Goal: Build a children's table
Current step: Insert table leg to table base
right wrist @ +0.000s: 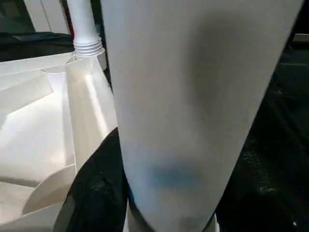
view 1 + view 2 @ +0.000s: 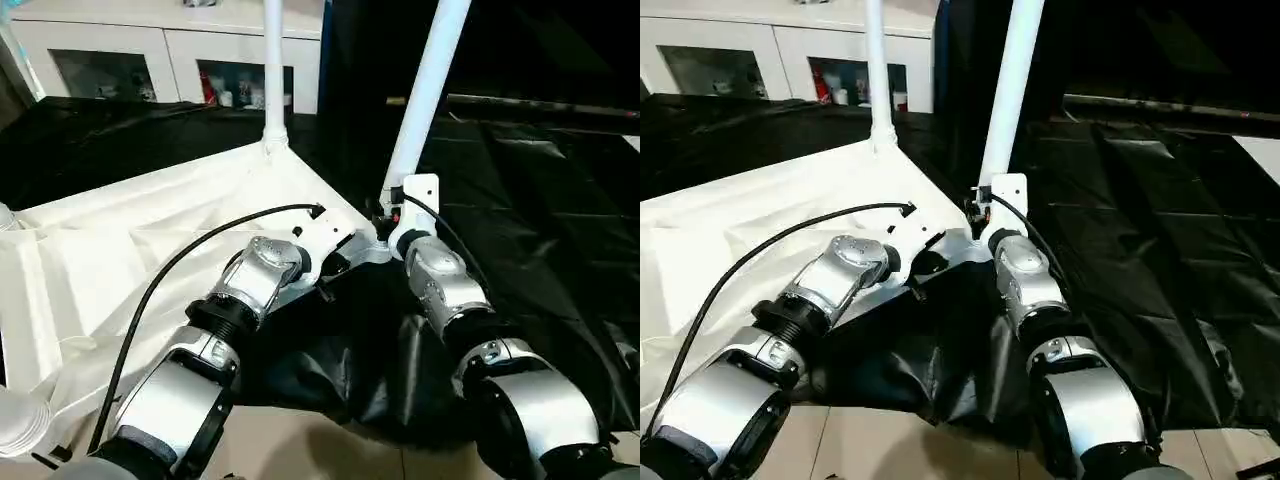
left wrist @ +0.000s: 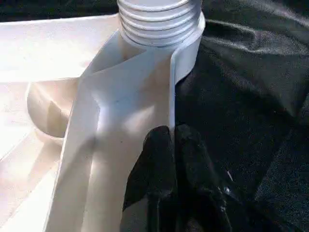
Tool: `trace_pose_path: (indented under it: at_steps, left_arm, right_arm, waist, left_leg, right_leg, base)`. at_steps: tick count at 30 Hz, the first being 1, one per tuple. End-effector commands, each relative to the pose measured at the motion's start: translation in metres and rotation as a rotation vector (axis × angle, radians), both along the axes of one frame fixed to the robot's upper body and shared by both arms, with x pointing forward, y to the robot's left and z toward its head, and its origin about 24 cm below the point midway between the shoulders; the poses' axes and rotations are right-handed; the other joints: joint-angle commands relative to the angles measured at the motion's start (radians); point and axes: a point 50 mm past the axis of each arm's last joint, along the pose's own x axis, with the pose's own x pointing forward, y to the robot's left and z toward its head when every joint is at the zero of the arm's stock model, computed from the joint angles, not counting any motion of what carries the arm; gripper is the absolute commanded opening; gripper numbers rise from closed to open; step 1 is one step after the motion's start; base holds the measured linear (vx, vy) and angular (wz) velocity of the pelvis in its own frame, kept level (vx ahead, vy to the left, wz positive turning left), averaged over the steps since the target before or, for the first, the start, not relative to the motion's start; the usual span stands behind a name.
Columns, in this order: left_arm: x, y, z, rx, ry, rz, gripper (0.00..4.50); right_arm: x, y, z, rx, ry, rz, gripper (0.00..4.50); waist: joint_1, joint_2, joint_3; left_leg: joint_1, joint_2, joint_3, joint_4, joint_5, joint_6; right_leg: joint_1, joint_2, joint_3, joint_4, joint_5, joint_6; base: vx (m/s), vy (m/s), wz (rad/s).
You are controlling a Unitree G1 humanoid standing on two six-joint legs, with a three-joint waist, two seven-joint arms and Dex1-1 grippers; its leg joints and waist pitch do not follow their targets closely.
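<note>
We have the tabletop point(image 2: 150, 250) lying ribbed side up on the black cloth point(image 2: 540, 200). Our left gripper point(image 3: 171, 140) has its jaws together, pinching the top's thin edge wall just short of the near corner socket point(image 3: 159, 21). Our right gripper point(image 1: 164, 212) is clamped around the tilted leg point(image 2: 425, 90), which rises straight from between its jaws; a second leg point(image 2: 273, 70) stands beyond. The lean worries us: forced in crooked, the leg could jam, or drag the top from our thin pinch.

Both long white tapered plastic legs point(image 2: 428, 90) point(image 2: 273, 60) are cut off at the top edge. The right hand point(image 1: 169, 212) is at the lower end of the nearer leg.
</note>
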Motion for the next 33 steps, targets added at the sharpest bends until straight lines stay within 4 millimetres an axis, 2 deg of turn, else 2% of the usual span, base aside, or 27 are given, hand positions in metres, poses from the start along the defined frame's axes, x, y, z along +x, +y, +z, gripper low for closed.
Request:
trace_pose_path:
  at_steps: [1,2,3,4,5,6,9,10,11,14,16,17,20,22,23,25,27,30,31,32,33]
  left_arm:
    - [0.011,0.007,0.02,0.003,-0.1,0.03,0.0]
    - [0.011,0.007,0.02,0.003,-0.1,0.028,0.0]
    - [0.011,0.007,0.02,0.004,-0.101,0.026,0.0]
    - [0.011,0.007,0.02,0.004,-0.101,0.023,0.0]
    - [0.011,0.008,0.02,0.004,-0.101,0.015,0.0]
    - [0.011,0.008,0.02,0.004,-0.101,0.015,0.0]
    - [0.011,0.01,0.02,0.002,-0.102,0.007,0.0]
    - [0.011,0.01,0.02,0.001,-0.104,0.0,0.0]
    - [0.011,0.01,0.02,0.001,-0.104,0.0,0.0]
    - [0.01,0.01,0.021,-0.002,-0.109,-0.011,0.0]
    - [0.01,0.01,0.022,-0.003,-0.111,-0.016,0.0]
    - [0.01,0.009,0.023,-0.007,-0.114,-0.024,0.0]
    - [0.008,0.009,0.024,-0.02,-0.129,-0.07,0.0]
    - [0.007,0.01,0.024,-0.027,-0.131,-0.09,0.0]
    - [0.006,0.012,0.023,-0.028,-0.131,-0.097,0.0]
    - [0.005,0.016,0.023,-0.032,-0.14,-0.113,0.0]
    - [0.004,0.019,0.022,-0.037,-0.137,-0.11,0.0]
    - [0.001,0.026,0.017,-0.053,-0.133,-0.111,0.0]
    - [0.001,0.026,0.017,-0.053,-0.133,-0.111,0.0]
    - [-0.001,0.027,0.016,-0.067,-0.135,-0.129,0.0]
    - [-0.004,0.028,0.015,-0.08,-0.135,-0.168,0.0]
  right_arm:
    - [-0.028,0.006,-0.054,-0.01,0.247,0.057,1.89]
    - [-0.027,0.006,-0.054,-0.01,0.245,0.057,1.89]
    - [-0.027,0.006,-0.053,-0.008,0.241,0.059,1.89]
    - [-0.026,0.006,-0.051,-0.007,0.236,0.063,2.24]
    - [-0.024,0.007,-0.048,-0.003,0.22,0.084,2.24]
    - [-0.024,0.007,-0.048,-0.003,0.219,0.084,2.59]
    - [-0.022,0.008,-0.043,-0.002,0.194,0.113,2.68]
    - [-0.02,0.008,-0.039,-0.007,0.174,0.135,2.92]
    - [-0.02,0.008,-0.039,-0.007,0.174,0.135,3.01]
    - [-0.017,0.009,-0.032,-0.01,0.144,0.16,3.1]
    - [-0.016,0.009,-0.03,-0.005,0.13,0.169,3.33]
    - [-0.014,0.008,-0.025,0.0,0.105,0.185,3.46]
    - [-0.012,0.003,-0.014,0.023,0.037,0.236,3.54]
    - [-0.012,-0.002,-0.009,0.032,0.004,0.264,3.89]
    - [-0.015,-0.009,-0.004,0.037,-0.025,0.289,3.92]
    - [-0.021,-0.02,0.002,0.041,-0.061,0.329,3.99]
    - [-0.028,-0.027,0.005,0.043,-0.074,0.354,4.25]
    - [-0.051,-0.042,0.009,0.029,-0.082,0.418,4.41]
    - [-0.051,-0.042,0.009,0.029,-0.082,0.418,4.46]
    - [-0.061,-0.045,0.009,0.007,-0.08,0.442,4.46]
    - [-0.073,-0.048,0.009,-0.024,-0.073,0.481,4.46]
  waist:
    - [0.001,0.012,-0.05]
    - [0.001,0.011,-0.05]
    - [0.002,0.015,-0.051]
    - [0.0,0.013,-0.05]
    - [0.0,0.012,-0.052]
    - [0.0,0.012,-0.051]
    - [-0.004,0.012,-0.054]
    - [-0.007,0.008,-0.056]
    - [-0.006,0.01,-0.055]
    - [-0.008,0.011,-0.057]
    - [-0.009,0.011,-0.06]
    - [-0.009,0.007,-0.06]
    - [-0.008,0.006,-0.06]
    - [-0.006,0.004,-0.062]
    - [-0.005,0.004,-0.063]
    - [0.0,0.004,-0.069]
    - [0.002,0.003,-0.071]
    - [0.006,0.009,-0.068]
    - [0.006,0.009,-0.068]
    - [0.01,0.016,-0.069]
    - [0.014,0.013,-0.068]
  left_leg:
    - [-0.004,0.013,0.011,-0.07,-0.193,0.03]
    - [-0.004,0.014,0.011,-0.071,-0.192,0.03]
    - [-0.003,0.014,0.011,-0.07,-0.192,0.028]
    - [-0.004,0.014,0.011,-0.071,-0.198,0.027]
    - [-0.003,0.014,0.012,-0.071,-0.201,0.027]
    - [-0.004,0.014,0.012,-0.071,-0.203,0.027]
    - [-0.008,0.014,0.012,-0.07,-0.185,0.032]
    - [-0.008,0.013,0.012,-0.068,-0.158,0.037]
    - [-0.008,0.013,0.013,-0.067,-0.149,0.042]
    - [-0.009,0.013,0.014,-0.064,-0.131,0.054]
    - [-0.011,0.014,0.015,-0.06,-0.083,0.069]
    - [-0.011,0.013,0.016,-0.059,-0.079,0.076]
    - [-0.012,0.013,0.017,-0.057,-0.082,0.095]
    - [-0.013,0.013,0.016,-0.054,-0.049,0.116]
    - [-0.012,0.013,0.017,-0.052,-0.037,0.121]
    - [-0.013,0.011,0.015,-0.041,0.046,0.169]
    - [-0.01,0.012,0.013,-0.037,0.081,0.199]
    - [-0.012,0.014,0.012,-0.038,0.07,0.205]
    - [-0.012,0.014,0.012,-0.038,0.07,0.205]
    - [-0.009,0.015,0.013,-0.038,0.054,0.196]
    - [-0.009,0.016,0.013,-0.04,0.03,0.175]
  right_leg:
    - [0.044,-0.048,0.051,-0.091,-0.07,-0.229]
    - [0.044,-0.049,0.051,-0.091,-0.068,-0.23]
    - [0.045,-0.049,0.051,-0.091,-0.066,-0.232]
    - [0.044,-0.048,0.051,-0.092,-0.068,-0.233]
    - [0.045,-0.048,0.051,-0.092,-0.072,-0.234]
    - [0.045,-0.049,0.051,-0.093,-0.076,-0.234]
    - [0.047,-0.051,0.052,-0.09,-0.044,-0.243]
    - [0.049,-0.048,0.052,-0.085,-0.01,-0.249]
    - [0.048,-0.047,0.051,-0.084,0.002,-0.253]
    - [0.05,-0.049,0.052,-0.082,0.026,-0.264]
    - [0.049,-0.046,0.051,-0.074,0.098,-0.276]
    - [0.048,-0.045,0.051,-0.075,0.107,-0.278]
    - [0.05,-0.048,0.051,-0.074,0.11,-0.285]
    - [0.053,-0.047,0.052,-0.069,0.162,-0.288]
    - [0.052,-0.047,0.052,-0.067,0.184,-0.29]
    - [0.057,-0.043,0.051,-0.054,0.325,-0.293]
    - [0.056,-0.042,0.049,-0.051,0.382,-0.302]
    - [0.057,-0.042,0.049,-0.053,0.375,-0.304]
    - [0.057,-0.042,0.049,-0.053,0.375,-0.304]
    - [0.054,-0.043,0.05,-0.055,0.356,-0.302]
    - [0.057,-0.042,0.05,-0.059,0.327,-0.294]
  base:
    - [0.0,0.0,0.0]
    - [0.0,0.0,0.0]
    - [0.0,0.0,0.0]
    - [0.0,0.0,0.0]
    - [0.0,0.0,0.0]
    - [0.0,0.0,0.0]
    - [0.0,0.0,0.0]
    - [0.0,0.0,0.0]
    - [0.0,0.0,0.0]
    - [0.0,0.0,0.0]
    - [0.0,0.0,0.0]
    - [0.0,0.0,0.0]
    - [0.0,0.0,0.0]
    - [0.0,0.0,0.0]
    - [0.0,0.0,0.0]
    - [0.0,0.0,0.0]
    - [0.0,0.0,0.0]
    - [0.0,0.0,0.0]
    - [0.0,0.0,0.0]
    - [0.0,0.0,0.0]
    - [0.0,0.0,0.0]
